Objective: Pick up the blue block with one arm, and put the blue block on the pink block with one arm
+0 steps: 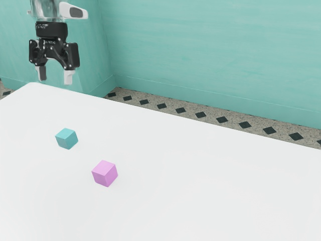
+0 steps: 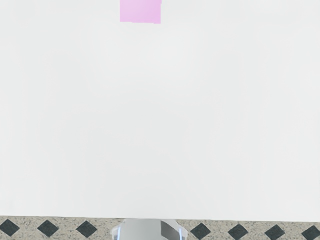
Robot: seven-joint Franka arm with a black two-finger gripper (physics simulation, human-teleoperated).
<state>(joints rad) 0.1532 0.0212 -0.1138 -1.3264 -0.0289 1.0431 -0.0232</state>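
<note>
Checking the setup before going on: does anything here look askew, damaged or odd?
Nothing stands out. The blue block and the pink block sit flat on the white table, apart from each other, and the pincer hangs open and empty, well above them.

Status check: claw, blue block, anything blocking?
Claw open, empty, high over table. Blue block untouched, beside pink block, not touching. Nothing in the way.

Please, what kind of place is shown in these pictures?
Probably a simulated test room for a robot: a white table with a blue block and a pink block, teal walls, a speckled floor with black diamond tiles, and a gripper hanging above.
</note>
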